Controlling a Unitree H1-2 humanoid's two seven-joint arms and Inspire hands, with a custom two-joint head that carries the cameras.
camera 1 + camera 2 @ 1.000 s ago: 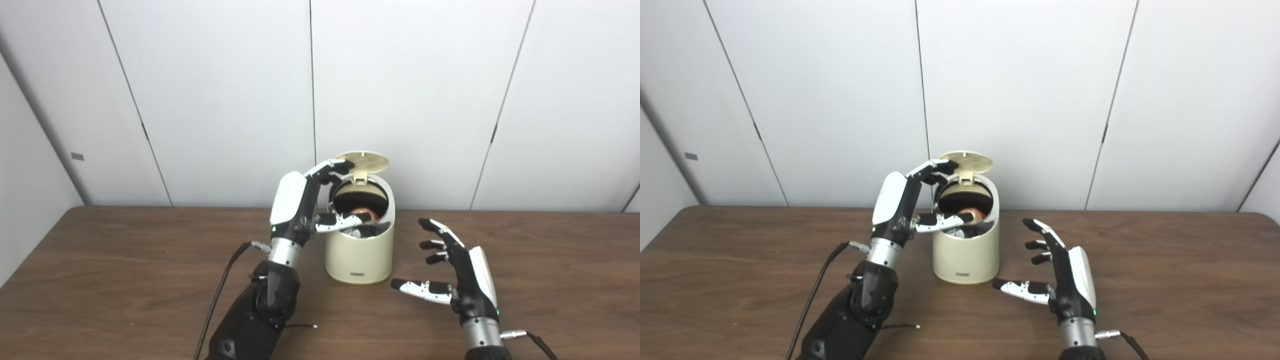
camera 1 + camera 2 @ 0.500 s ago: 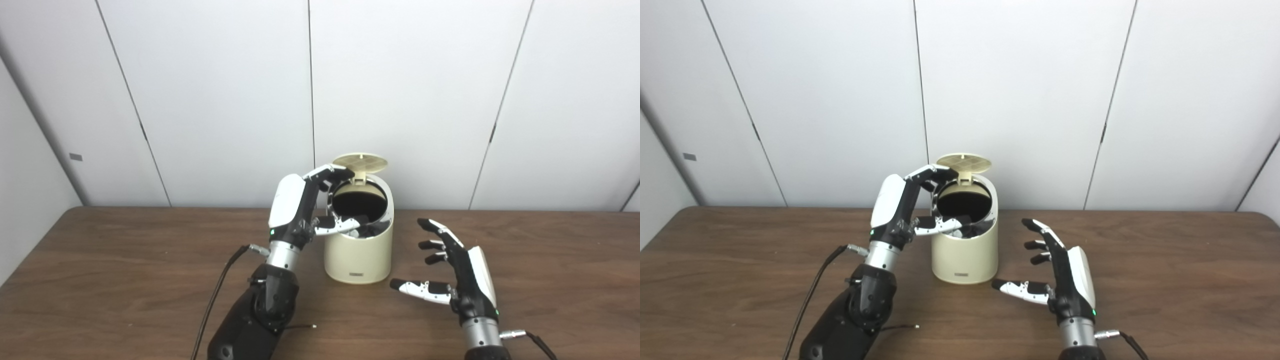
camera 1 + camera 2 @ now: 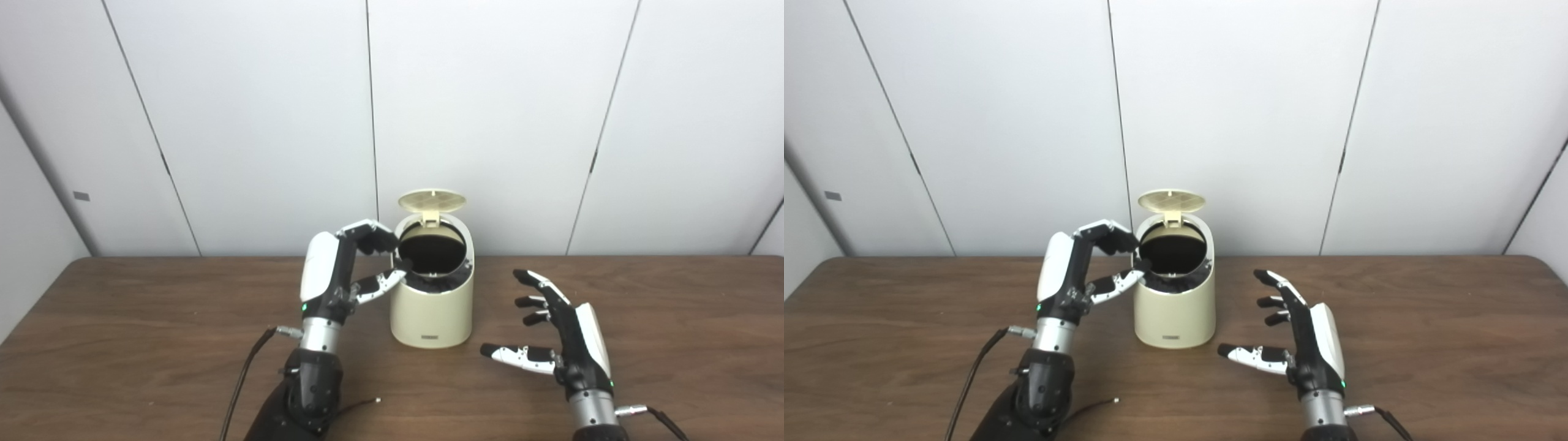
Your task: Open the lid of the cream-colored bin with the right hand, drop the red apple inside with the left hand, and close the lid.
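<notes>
Spanning the room: brown table (image 3: 122, 343)

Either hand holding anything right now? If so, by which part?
Nothing held. Left hand is empty, fingers apart beside the bin; right hand is open, clear of it.

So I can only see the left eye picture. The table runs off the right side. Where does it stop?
Observer: The right eye view shows the table's far right corner. It is rounded and lies well past the right hand.
Operator: Is anything lying out there?
Observer: In that extra strip I see only brown wood. The right hand is open, with nothing in it.
Operator: And behind that corner?
Observer: A white side wall panel angles forward there. Your view cuts most of it off.
</notes>
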